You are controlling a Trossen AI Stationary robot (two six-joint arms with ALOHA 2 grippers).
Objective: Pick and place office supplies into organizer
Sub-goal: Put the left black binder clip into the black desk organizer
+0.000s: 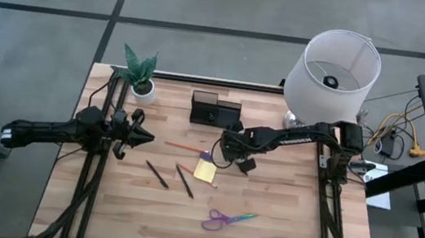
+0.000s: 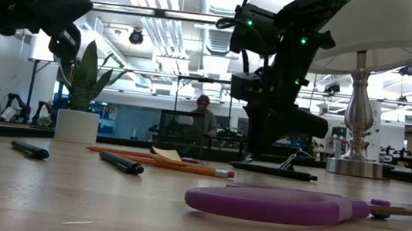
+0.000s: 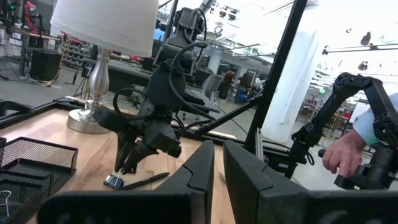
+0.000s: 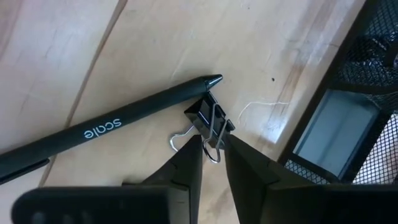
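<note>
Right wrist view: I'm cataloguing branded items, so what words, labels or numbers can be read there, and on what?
"scale" in white letters, seen upside down, on the barrel of the dark pen lying on the wooden table.
The small black binder clip and the black mesh organizer show no text.

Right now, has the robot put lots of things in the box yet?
I can't see anything put away yet. The right gripper has its jaws around a small binder clip beside a dark pen, near the organizer. Still on the table: orange pencil, sticky notes, scissors, more pens. The left gripper waits, shut.
</note>
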